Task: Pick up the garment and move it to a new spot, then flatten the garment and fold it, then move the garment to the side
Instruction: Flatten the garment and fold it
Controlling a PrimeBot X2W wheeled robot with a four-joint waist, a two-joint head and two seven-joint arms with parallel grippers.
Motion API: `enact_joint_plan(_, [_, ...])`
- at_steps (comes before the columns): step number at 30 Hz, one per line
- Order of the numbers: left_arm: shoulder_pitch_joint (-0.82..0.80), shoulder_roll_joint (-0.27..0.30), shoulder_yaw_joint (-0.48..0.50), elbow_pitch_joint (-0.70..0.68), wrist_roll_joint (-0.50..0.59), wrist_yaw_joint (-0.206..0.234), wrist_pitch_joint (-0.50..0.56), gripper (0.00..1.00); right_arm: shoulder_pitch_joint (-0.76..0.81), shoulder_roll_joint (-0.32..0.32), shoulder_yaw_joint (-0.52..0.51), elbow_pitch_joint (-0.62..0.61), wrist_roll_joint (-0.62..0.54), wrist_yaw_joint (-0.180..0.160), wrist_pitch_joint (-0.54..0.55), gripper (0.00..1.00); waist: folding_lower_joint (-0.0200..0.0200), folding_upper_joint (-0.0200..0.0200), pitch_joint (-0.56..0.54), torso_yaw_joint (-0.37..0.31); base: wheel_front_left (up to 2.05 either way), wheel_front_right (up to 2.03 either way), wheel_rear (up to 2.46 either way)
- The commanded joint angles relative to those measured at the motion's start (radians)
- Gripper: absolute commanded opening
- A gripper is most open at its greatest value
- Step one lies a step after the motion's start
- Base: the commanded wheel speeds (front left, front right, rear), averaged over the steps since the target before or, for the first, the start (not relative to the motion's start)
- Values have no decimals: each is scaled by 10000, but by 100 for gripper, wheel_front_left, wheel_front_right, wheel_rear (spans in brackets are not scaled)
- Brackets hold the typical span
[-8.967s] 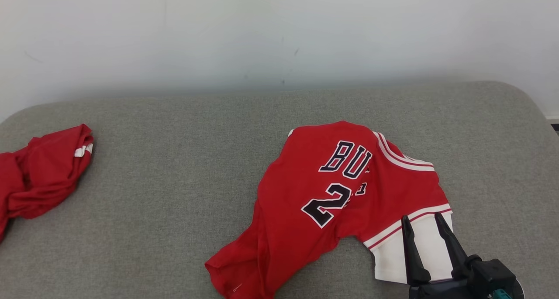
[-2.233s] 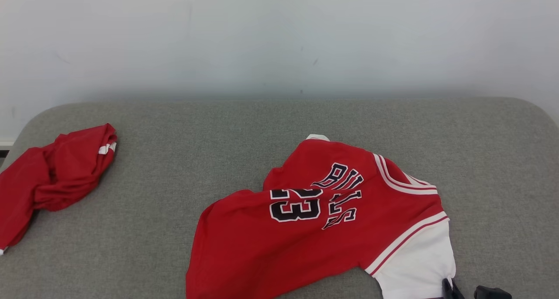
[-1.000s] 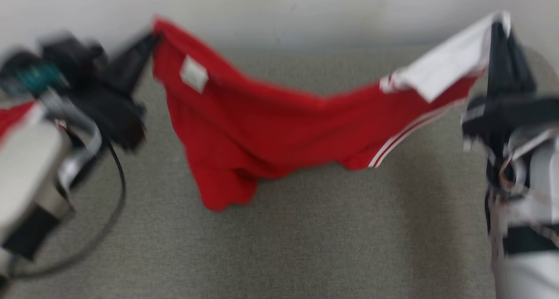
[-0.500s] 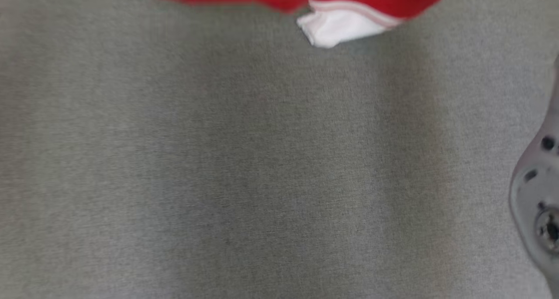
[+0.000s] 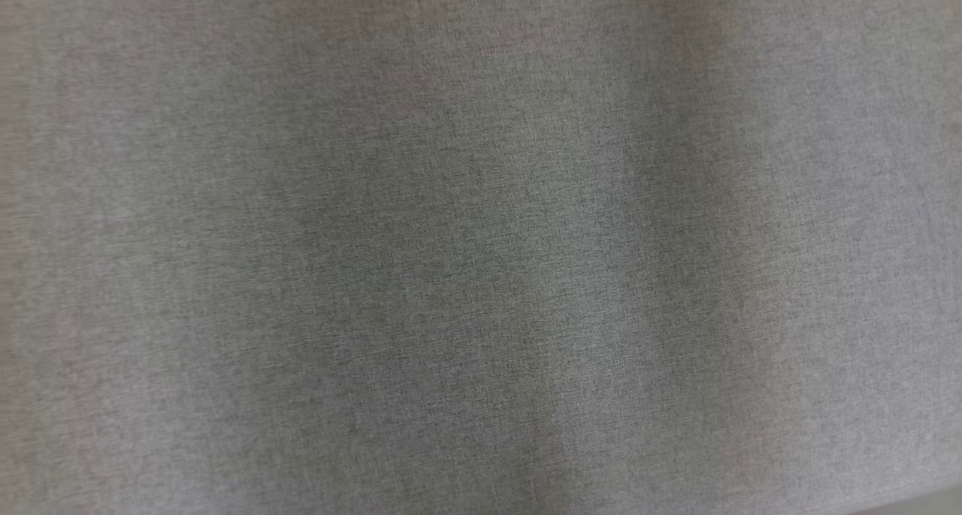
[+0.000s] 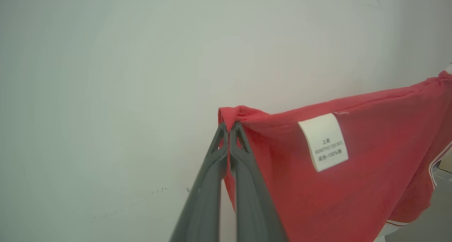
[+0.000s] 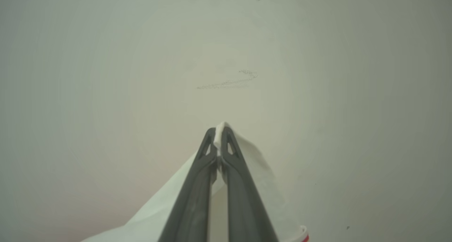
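The fingers point(image 6: 208, 192) of the left gripper point(image 6: 229, 126) are pressed tight on a red corner of the garment point(image 6: 353, 185); its white edge is pinched by the right gripper point(image 7: 219, 132); the garment is held up before a pale wall point(image 6: 106, 76).

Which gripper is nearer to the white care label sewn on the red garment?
Left. The left gripper pinches a red edge of the garment right beside the care label; the right gripper pinches its white sleeve fabric, farther along the cloth.
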Motion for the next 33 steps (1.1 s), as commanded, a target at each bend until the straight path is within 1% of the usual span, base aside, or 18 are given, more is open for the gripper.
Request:
enact_joint_plan(1, [-242, -16, -172, 126, -61, 22, -77, 0, -224, -9, -48, 215, -147, -24, -153, 0, -1, -2, 121, -97, 0, 0, 0])
enact_joint_plan(7, [-593, 4, -893, 463, -490, 22, -342, 0, -707, -3, 16, 1081, -300, -24, -661, 0, -1, -2, 268, -179, 0, 0, 0])
enact_joint_plan(12, [-462, 61, -1388, 487, -986, 22, -656, 0, -758, -186, 100, 1634, 13, -24, -1016, 0, -1, -2, 333, -163, 0, 0, 0])
enact_joint_plan(14, [-251, 89, -1563, 433, -1212, 22, -855, 0, -594, -237, 223, 1809, 176, -24, -1183, 0, -1, -2, 294, -115, 0, 0, 0])
enact_joint_plan(18, [482, -41, -1522, 528, -1981, 22, -1629, 0, -2, -332, 626, 1963, 799, -24, -1555, 0, -1, -2, 0, 45, 0, 0, 0])
enact_joint_plan(20, [975, -111, -1676, 401, -2035, 19, -1973, 0, 530, -350, 952, 1888, 1196, -24, -1668, 0, -1, -2, -231, 80, 0, 0, 0])
enact_joint_plan(23, [1651, 3, -1786, 173, -2134, 21, -2400, 0, 1519, -391, 1645, 1437, 1914, -24, -1790, 0, -1, -2, -640, 77, 0, 0, 0])
enact_joint_plan(27, [2917, 242, -1826, -525, -2322, 21, -2675, 0, 3452, -471, 2481, 270, 3015, -24, -1756, 0, -1, -2, -1299, 46, 0, 0, 0])
enact_joint_plan(28, [3325, 285, -1717, -700, -2504, 21, -2710, 0, 4032, -575, 2624, -130, 3299, -24, -1751, 0, -1, -2, -1493, 75, 0, 0, 0])
enact_joint_plan(30, [4075, 411, -1612, -1122, -2517, 21, -2743, 0, 5147, -741, 2792, -984, 3778, -24, -1633, 0, -1, -2, -1833, 131, 0, 0, 0])
enact_joint_plan(33, [5320, 539, -799, -1766, -2674, 37, -2754, 0, 7230, -964, 2819, -2476, 4277, -24, -1359, 0, -1, -2, -2278, 236, 0, 0, 0])
